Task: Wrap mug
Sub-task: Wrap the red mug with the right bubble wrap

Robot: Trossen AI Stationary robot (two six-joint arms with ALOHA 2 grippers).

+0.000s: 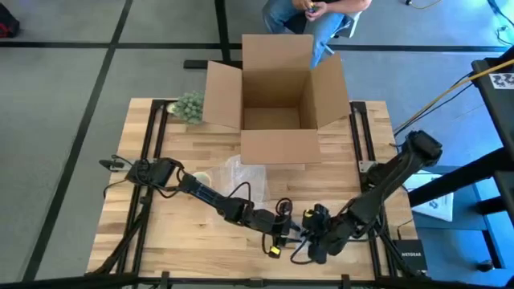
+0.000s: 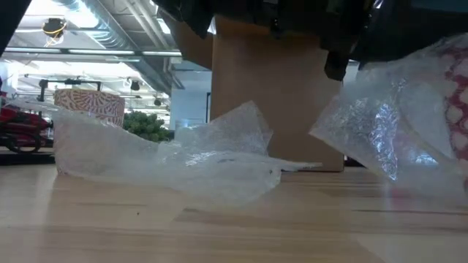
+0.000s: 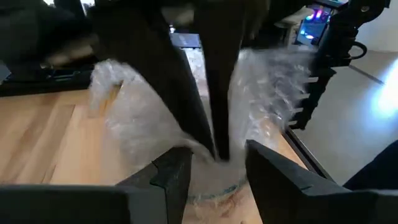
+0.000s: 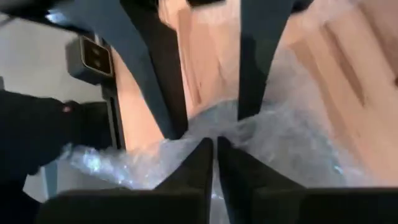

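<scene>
Two grippers meet near the table's (image 1: 120, 201) 6 o'clock edge. The left gripper (image 1: 279, 233) has its fingers spread, straddling a bunch of bubble wrap (image 3: 143, 124); the right gripper (image 1: 315, 239) is pinched tight on the same wrap. One mug (image 2: 89, 107) with a red pattern stands toward 9 o'clock behind a second loose plastic sheet (image 2: 205, 157). One open cardboard box (image 1: 277, 96) fills 12 o'clock, a green bunch (image 1: 189, 106) beside it, a seated person (image 1: 313, 16) beyond.

The open box (image 1: 277, 100) sits at the table's (image 1: 161, 217) far edge. Bubble wrap (image 1: 229, 178) lies in front of it; both grippers meet near the front edge.
</scene>
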